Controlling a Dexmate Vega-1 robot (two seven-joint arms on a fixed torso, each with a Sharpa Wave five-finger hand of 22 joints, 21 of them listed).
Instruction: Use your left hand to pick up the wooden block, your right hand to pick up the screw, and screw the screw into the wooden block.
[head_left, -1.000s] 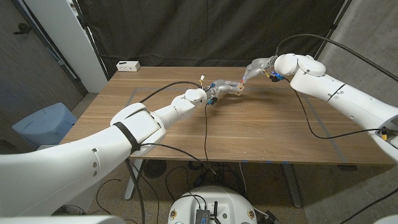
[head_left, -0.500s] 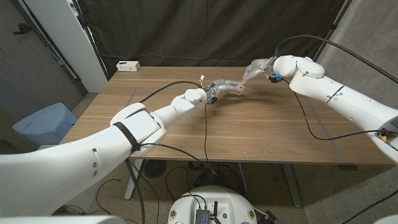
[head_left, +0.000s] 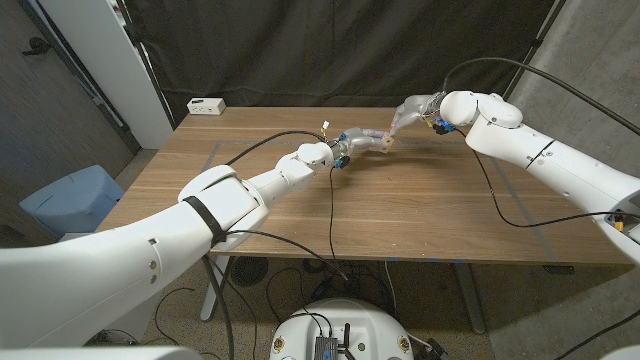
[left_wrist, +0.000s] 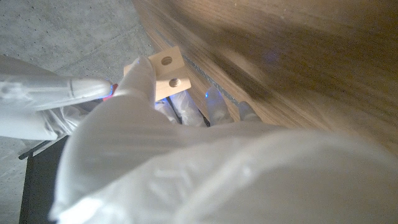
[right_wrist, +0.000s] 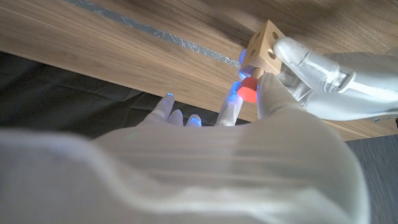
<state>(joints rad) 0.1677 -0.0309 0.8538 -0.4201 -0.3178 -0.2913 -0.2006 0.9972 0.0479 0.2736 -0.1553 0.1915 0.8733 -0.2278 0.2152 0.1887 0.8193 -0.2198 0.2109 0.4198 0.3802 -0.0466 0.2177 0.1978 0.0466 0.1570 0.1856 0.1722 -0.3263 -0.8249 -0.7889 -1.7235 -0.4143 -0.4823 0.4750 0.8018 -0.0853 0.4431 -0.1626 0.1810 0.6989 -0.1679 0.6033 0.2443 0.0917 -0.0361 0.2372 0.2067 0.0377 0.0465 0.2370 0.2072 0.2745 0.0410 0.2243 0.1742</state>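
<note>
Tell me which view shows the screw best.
The right wrist view: the red-headed screw sits pinched by the right hand, its tip at the block. In the left wrist view the screw is hidden. In the head view it is too small to make out.

The left hand (left_wrist: 140, 87) holds the wooden block (left_wrist: 166, 74) — 2 holes showing — beside the right hand's finger (left_wrist: 56, 93), over the table (left_wrist: 298, 56).

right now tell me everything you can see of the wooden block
The wooden block is a small, pale cube of light wood with round holes in its faces. It is held up off the table, tilted, in the left robot hand. The right robot hand holds the red-headed screw, its tip at a hole in one face.
</note>
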